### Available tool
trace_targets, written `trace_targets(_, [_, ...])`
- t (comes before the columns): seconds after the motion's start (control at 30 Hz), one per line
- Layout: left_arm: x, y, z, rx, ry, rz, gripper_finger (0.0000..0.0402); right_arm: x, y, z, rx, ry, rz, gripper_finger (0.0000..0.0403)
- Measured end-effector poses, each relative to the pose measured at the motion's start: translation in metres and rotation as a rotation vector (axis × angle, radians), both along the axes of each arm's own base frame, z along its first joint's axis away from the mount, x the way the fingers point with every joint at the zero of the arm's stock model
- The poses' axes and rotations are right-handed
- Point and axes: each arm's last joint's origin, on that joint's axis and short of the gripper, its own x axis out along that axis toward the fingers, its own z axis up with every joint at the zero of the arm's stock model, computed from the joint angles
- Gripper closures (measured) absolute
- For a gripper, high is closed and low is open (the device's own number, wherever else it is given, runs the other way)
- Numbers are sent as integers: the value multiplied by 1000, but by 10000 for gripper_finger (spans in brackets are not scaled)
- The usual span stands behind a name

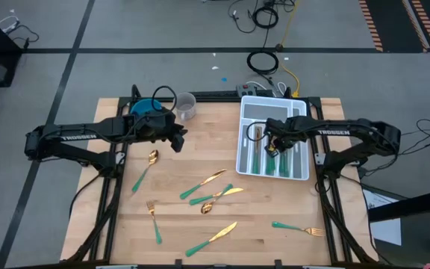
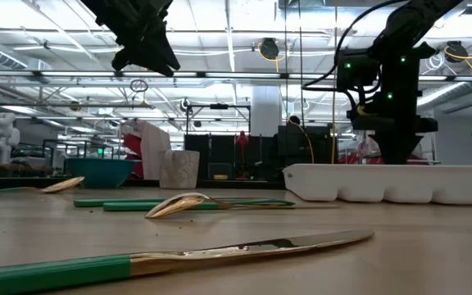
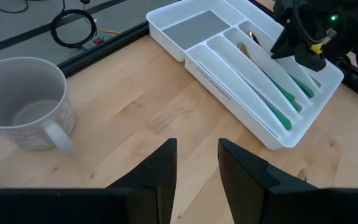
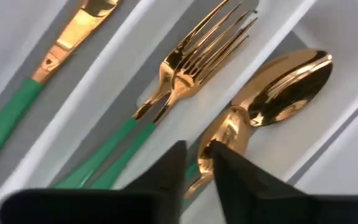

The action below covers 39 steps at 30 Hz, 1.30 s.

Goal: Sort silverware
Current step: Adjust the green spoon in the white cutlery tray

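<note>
Right gripper (image 4: 194,155) low in white tray (image 1: 246,161), table's 2 o'clock, fingers narrowly parted over two spoons (image 4: 272,93); grip or release, cannot tell. Lift straight up so you avoid dragging neighbouring forks (image 4: 197,53). Left gripper (image 3: 196,163) hovers at 10 o'clock, parted, empty. Loose silverware (image 1: 213,196) near table centre and 6 o'clock: gold heads, teal handles.

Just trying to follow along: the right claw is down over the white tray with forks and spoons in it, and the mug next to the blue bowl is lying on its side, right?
Not quite. The mug stands upright, mouth up, as the left wrist view shows. The rest holds: the right claw is over the white tray, above a spoon and forks.
</note>
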Motion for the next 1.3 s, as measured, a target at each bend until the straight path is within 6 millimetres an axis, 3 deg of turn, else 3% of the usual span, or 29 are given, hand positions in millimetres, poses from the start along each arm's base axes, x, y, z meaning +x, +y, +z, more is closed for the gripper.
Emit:
trace_targets(0.17, [0, 0, 0, 0, 0, 0, 278, -1, -1, -3, -37, 57, -26, 229])
trace_targets(0.3, [0, 0, 0, 0, -1, 0, 278, -4, 0, -3, -36, 88, -30, 201])
trace_targets(0.67, [0, 0, 0, -2, -1, 2, 278, -9, 3, -6, -19, 135, -8, 230])
trace_targets(1.3, [0, 0, 0, 0, 0, 0, 278, -10, 5, -20, -8, 92, 1, 229])
